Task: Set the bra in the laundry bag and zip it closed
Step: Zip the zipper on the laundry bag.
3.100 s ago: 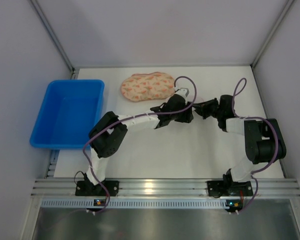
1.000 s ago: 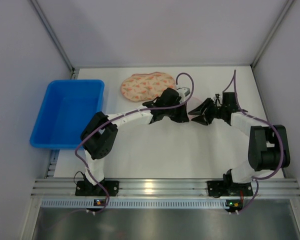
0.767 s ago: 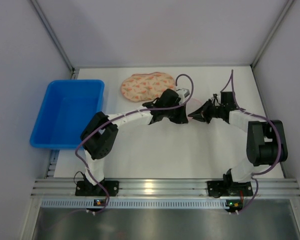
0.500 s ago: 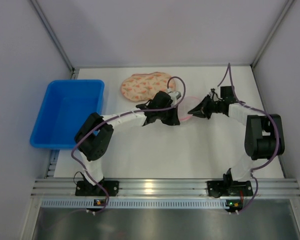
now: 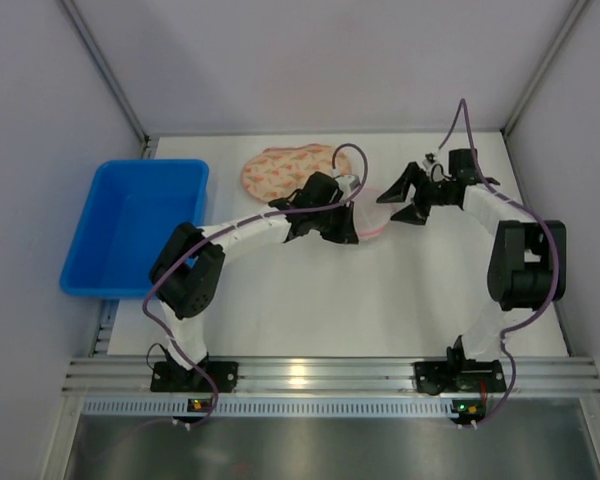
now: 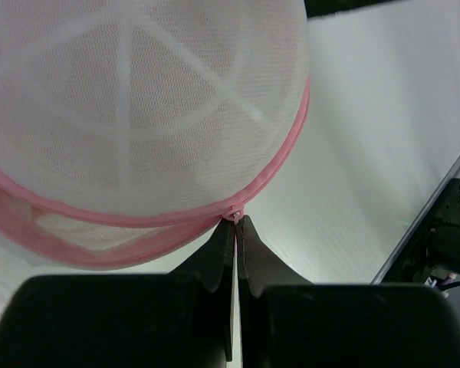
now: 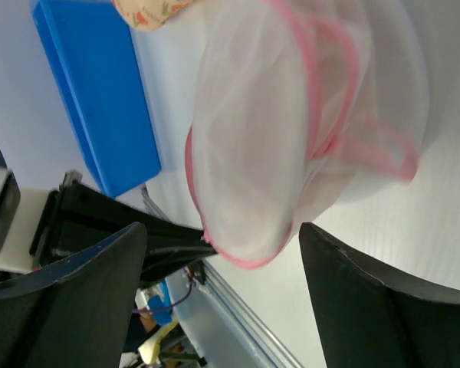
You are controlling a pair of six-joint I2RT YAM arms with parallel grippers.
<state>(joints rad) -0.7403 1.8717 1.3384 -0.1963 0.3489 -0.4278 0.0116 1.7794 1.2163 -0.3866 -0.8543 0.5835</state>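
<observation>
Peach patterned bra (image 5: 292, 172) is lying at the far side of the white table (image 5: 330, 300), outside the white mesh laundry bag with pink trim (image 6: 138, 100), so the bag's mouth is needing a wide, steady spread first. Left gripper (image 6: 236, 222) is clenching its jaws on the pink zip seam; right gripper (image 5: 400, 198) is holding its jaws wide beside the bag, gripping nothing.

Blue plastic bin (image 5: 135, 228) (rectangular, open side up) sits at the left edge of the white table (image 5: 330, 300) — aluminium rail (image 5: 330, 373) along the near edge.
</observation>
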